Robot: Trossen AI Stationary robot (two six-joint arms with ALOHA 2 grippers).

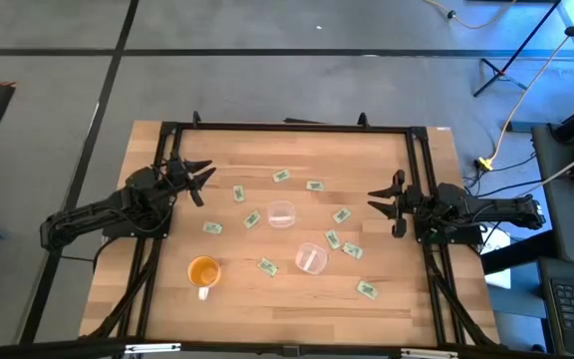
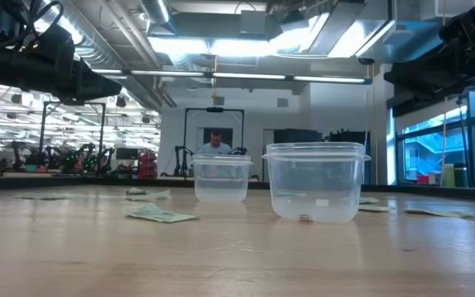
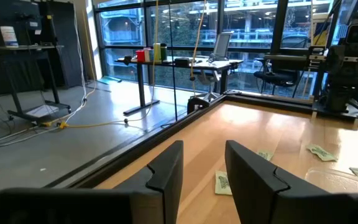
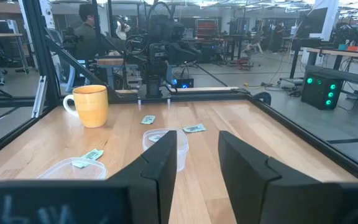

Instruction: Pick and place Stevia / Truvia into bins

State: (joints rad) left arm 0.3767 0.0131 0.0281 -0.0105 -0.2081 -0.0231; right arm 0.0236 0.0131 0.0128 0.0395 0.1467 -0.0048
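Several pale green and white Stevia packets [image 1: 252, 219] lie flat and scattered over the middle of the wooden table; several packets show in the low view. Two clear cups stand upright among them, one [image 1: 282, 214] farther back and one [image 1: 311, 258] nearer the near edge. My left gripper [image 1: 201, 182] hovers open at the table's left side, with a packet [image 3: 224, 182] showing between its fingers on the table ahead. My right gripper [image 1: 382, 207] hovers open at the right side, facing the farther cup [image 4: 163, 146].
An orange cup with a handle [image 1: 203, 271] stands near the table's near-left corner. A black frame [image 1: 287, 127] runs around the tabletop. Bare wood lies along the near edge between the orange cup and the nearest packet [image 1: 368, 289].
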